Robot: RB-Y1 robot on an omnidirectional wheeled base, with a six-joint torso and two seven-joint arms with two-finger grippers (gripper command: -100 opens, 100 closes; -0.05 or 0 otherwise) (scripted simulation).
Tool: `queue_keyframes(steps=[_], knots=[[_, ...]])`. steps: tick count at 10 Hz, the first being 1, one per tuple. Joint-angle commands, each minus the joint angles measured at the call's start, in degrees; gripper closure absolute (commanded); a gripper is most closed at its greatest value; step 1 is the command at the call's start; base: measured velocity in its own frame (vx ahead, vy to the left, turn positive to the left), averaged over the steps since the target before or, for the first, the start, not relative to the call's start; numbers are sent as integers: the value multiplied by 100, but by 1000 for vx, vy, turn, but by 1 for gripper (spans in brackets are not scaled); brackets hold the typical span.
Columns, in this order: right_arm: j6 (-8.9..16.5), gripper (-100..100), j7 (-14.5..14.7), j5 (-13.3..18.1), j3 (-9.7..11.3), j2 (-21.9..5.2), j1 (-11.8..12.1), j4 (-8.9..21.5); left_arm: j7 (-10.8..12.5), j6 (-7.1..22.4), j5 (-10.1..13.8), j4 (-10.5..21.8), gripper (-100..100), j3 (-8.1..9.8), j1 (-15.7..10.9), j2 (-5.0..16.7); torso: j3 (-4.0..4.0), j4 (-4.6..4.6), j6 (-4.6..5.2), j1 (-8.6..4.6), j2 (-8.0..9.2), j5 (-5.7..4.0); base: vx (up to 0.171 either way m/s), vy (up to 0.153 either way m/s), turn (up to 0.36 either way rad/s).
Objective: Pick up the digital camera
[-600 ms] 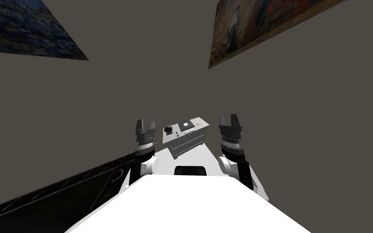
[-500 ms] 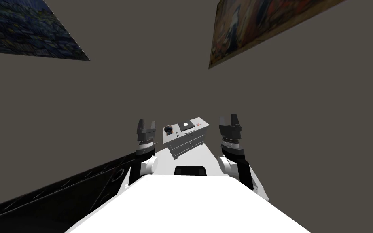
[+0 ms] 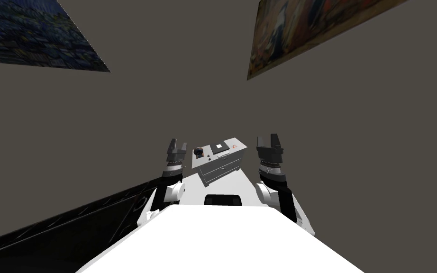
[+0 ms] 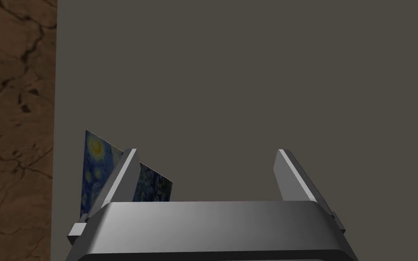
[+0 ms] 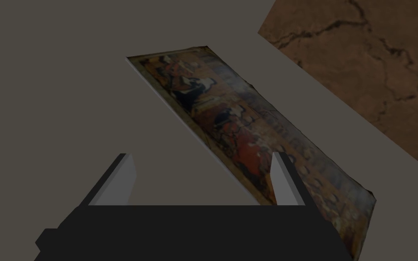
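A room in a home: paintings (image 3: 37, 38) on grey-brown walls (image 3: 175, 85), a small drawer cabinet (image 3: 222, 167).

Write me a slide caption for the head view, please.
Left gripper and right gripper, both open, flank a grey cabinet bearing the dark camera.

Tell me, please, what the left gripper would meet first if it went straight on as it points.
Probably the grey wall, framed by the open fingers of the left gripper; its distance is unclear.

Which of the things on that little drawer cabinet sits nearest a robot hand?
The small dark rounded object at the left end of the cabinet, beside the left gripper; the flat dark slab lies mid-top, farther off.
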Motion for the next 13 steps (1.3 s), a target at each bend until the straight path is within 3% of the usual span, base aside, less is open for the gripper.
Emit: queue_keyframes(steps=[1,13], knots=[[0,0,0,0,0,0,0,0,120,259,-32,34,-100,-24,-40,71,0,0,0,0,0,0,11,7,36],[0,0,0,0,0,0,0,0,915,1910,-206,344,-100,-60,-498,311,0,0,-1,-3,0,-1,14,4,34]])
